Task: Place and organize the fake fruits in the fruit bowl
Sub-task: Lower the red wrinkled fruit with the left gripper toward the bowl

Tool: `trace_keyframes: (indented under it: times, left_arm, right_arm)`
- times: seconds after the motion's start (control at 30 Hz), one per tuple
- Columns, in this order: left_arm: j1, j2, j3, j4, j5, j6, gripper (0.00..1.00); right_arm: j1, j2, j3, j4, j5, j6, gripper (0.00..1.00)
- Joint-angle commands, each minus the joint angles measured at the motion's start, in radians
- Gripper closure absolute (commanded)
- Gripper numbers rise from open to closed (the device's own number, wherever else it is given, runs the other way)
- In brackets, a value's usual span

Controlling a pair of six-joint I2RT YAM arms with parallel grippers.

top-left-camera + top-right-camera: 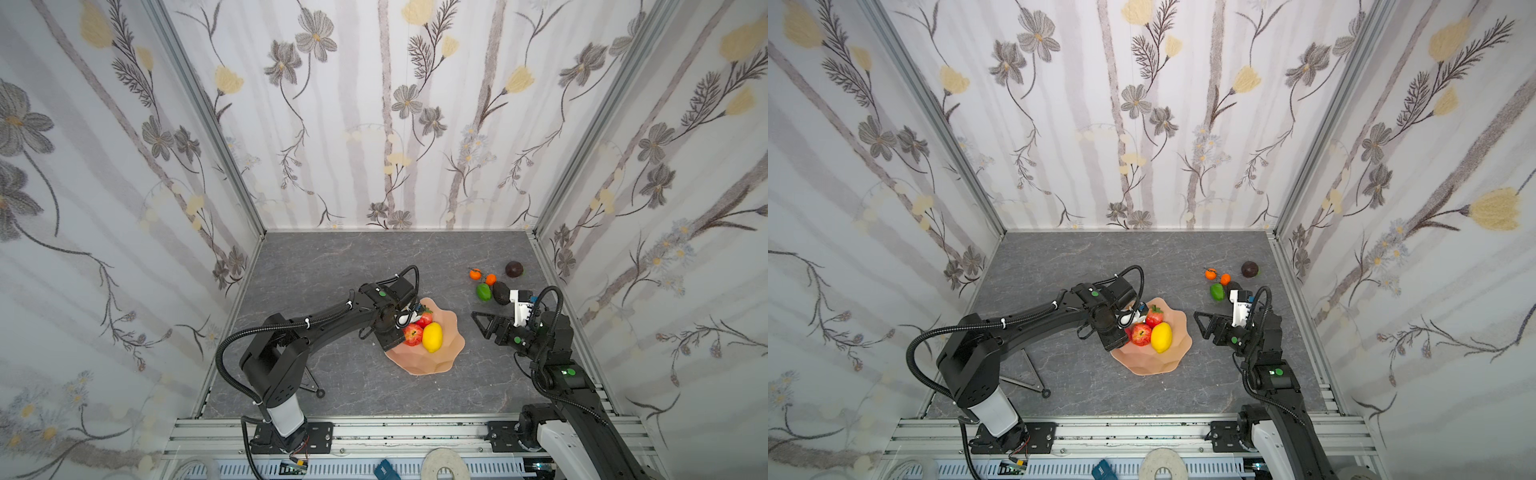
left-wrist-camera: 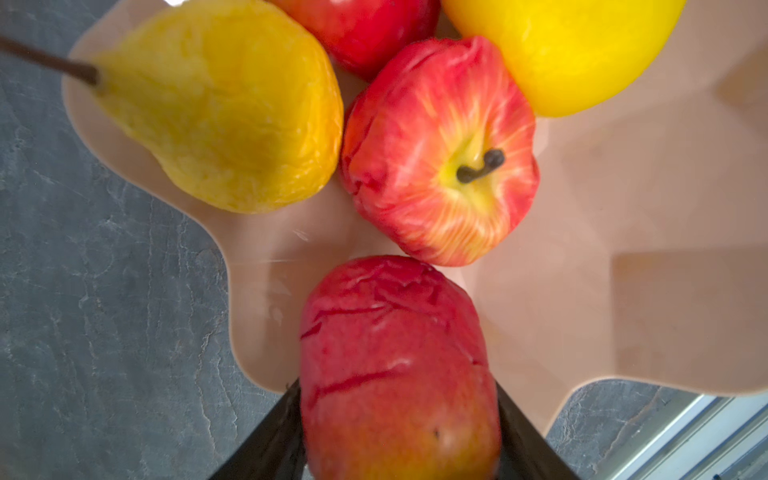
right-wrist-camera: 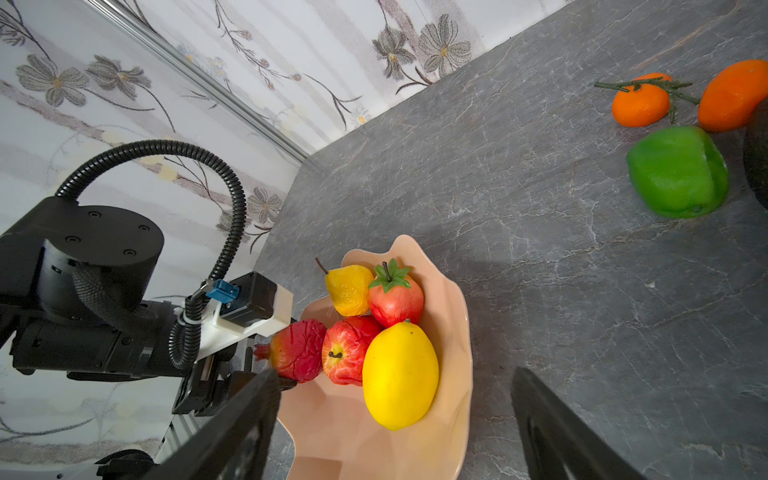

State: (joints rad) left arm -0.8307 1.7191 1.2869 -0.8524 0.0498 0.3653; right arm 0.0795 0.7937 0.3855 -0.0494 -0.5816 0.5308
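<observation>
Peach-pink fruit bowl (image 1: 415, 365) sits mid-table (image 1: 332, 266) w/ pear (image 2: 224, 108), apple (image 2: 440, 149), tomato (image 3: 395, 299) & lemon (image 3: 399, 374) packed together inside. L gripper (image 2: 399, 399) is at the bowl's rim, a wrinkled red fruit (image 3: 297, 349) btw. its fingers. They lie close against both its sides, but whether they clamp it I cannot tell. R gripper (image 1: 482, 323) hangs beside the bowl, jaws wide, nothing in them. Lime (image 3: 677, 172), oranges (image 3: 640, 102) & avocados (image 1: 514, 269) lie on the table near the far-right corner, apart from the bowl.
</observation>
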Motion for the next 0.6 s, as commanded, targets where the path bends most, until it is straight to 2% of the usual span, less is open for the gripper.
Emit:
trace_keyframes:
  times: [0.0,0.3,0.57]
  left_arm:
    - [0.001,0.014,0.023,-0.031,-0.008,0.02,0.33]
    - [0.001,-0.007,0.023,-0.015,-0.005,0.027,0.31]
    - [-0.001,-0.038,0.01,-0.012,-0.003,0.081,0.41]
  right_arm:
    - [-0.001,-0.001,0.002,0.004,-0.026,-0.006,0.13]
    - [-0.004,0.0,0.007,0.004,-0.025,-0.002,0.13]
    - [-0.006,0.009,0.007,0.009,-0.032,0.003,0.13]
